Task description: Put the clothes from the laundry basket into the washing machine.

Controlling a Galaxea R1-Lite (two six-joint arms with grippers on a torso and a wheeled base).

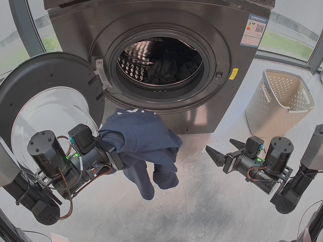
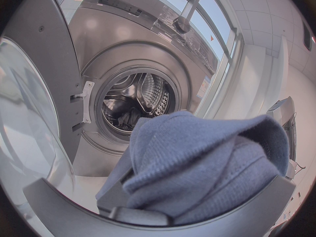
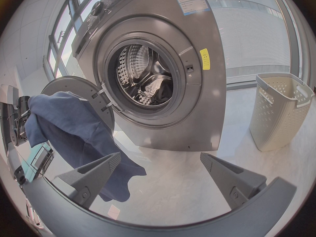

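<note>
Left gripper (image 1: 113, 155) is clamped on a bunched-up navy garment (image 1: 144, 135), holding it off the floor just in front of the washing machine (image 1: 208, 27) and a bit below the drum opening (image 1: 161, 64). The grip is on a gathered fold near the top, so most of the fabric drapes over the fingers and a couple of loose ends dangle underneath. That looks like a sensible hold for a carry, but those hanging bits could snag on the lower lip of the opening when it goes in, so the arm probably needs to lift and push well past the rim before letting go.

The door (image 1: 50, 81) is swung fully open to the robot's left, right beside the left arm, which keeps the path to the drum clear. Something dark (image 1: 168, 69) is already lying in the drum, so this is likely not the first item.

The right gripper (image 1: 218, 144) hangs off to the right with its jaws spread wide and nothing in them, well apart from the garment and pointing roughly at the machine. It looks parked to stay out of the way.

The laundry basket (image 1: 279, 101) stands upright on the floor to the right of the machine, near the window. Nothing shows above its rim, and its bottom can't be seen from here.

The floor (image 1: 202, 199) is a smooth, pale, slightly glossy surface, so anything dropped would be easy to spot. Big windows (image 1: 292, 34) run behind the machine with greenery outside.
</note>
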